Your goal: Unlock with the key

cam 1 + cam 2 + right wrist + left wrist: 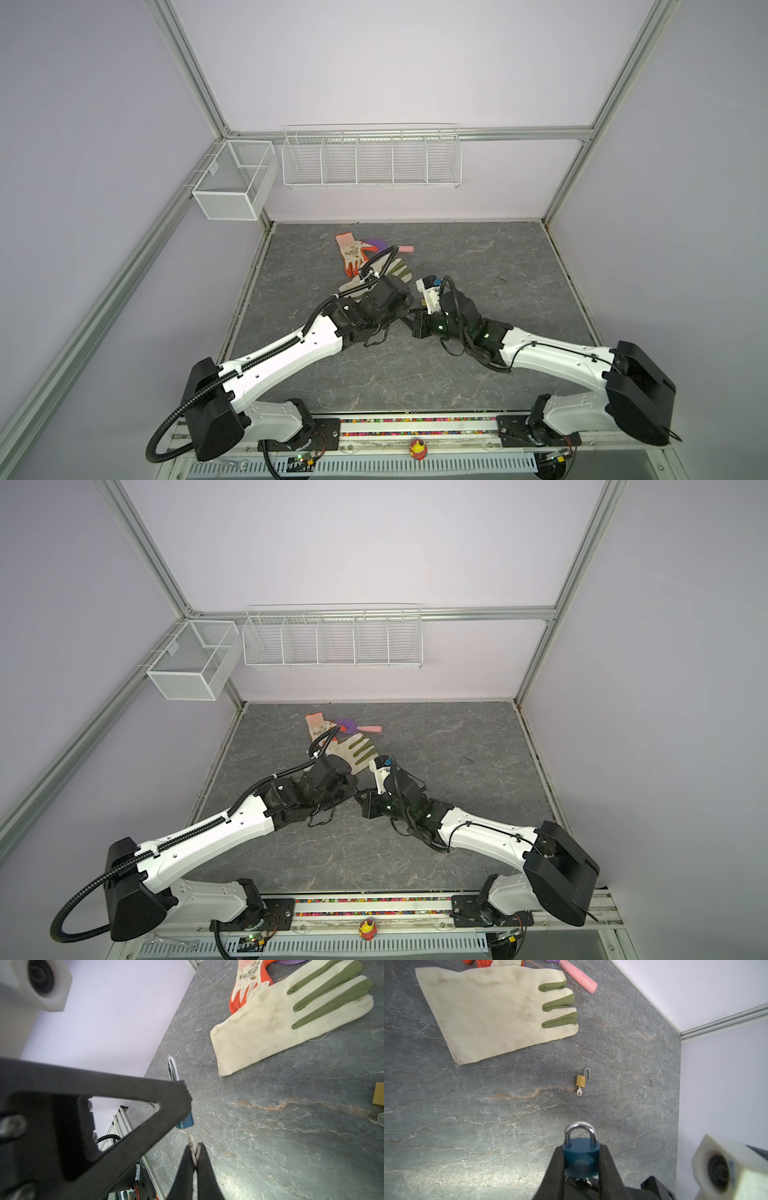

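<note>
Blue steel-shackled padlock [581,1159] sits clamped in the left gripper [581,1148]; at its four o'clock in both top views, the right gripper [195,1147] pinches a silver key [189,1139].

My left arm [286,353] and right arm [552,351] wear white shells with black joints. A ribbed black conduit [270,355] runs along the left one. My left hand [581,1148] has matte black tapering fingers [556,1167], silver screws [89,1104] in its triangular frame, and a white camera housing [41,980] at the wrist.
</note>
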Tool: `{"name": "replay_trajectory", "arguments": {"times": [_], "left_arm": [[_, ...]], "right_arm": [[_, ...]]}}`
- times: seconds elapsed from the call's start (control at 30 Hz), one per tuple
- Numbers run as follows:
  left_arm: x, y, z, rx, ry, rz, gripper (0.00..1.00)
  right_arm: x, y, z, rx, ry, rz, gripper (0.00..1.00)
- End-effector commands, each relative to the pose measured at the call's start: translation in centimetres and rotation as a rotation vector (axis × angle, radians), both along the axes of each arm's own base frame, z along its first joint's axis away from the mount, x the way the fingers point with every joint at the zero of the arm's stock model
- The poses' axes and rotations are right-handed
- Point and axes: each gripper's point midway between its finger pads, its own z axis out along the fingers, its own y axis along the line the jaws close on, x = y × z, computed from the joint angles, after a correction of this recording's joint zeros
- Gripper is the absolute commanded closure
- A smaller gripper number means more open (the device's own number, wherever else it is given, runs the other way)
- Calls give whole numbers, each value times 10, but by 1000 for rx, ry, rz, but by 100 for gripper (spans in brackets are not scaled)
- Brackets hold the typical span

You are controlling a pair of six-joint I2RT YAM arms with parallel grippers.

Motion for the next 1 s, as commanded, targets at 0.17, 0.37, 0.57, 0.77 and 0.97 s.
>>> {"name": "replay_trajectory", "arguments": {"times": [0.17,0.37,0.57,0.77,0.97], "left_arm": [[-40,-8,-28,84,130,-133,100],[-37,-21,-16,-25,111,-134,100],[-40,-14,-22,34,129,-120,100],[-42,-12,-29,30,124,-113,100],[-38,-12,-25,15,97,-102,100]], "right_arm": [[13,4,89,159,-233,-33,94],[-3,21,103,203,-267,70,94],[5,10,101,179,-270,-11,93],[0,13,130,373,-215,52,94],[-11,27,128,405,-178,115,94]]}}
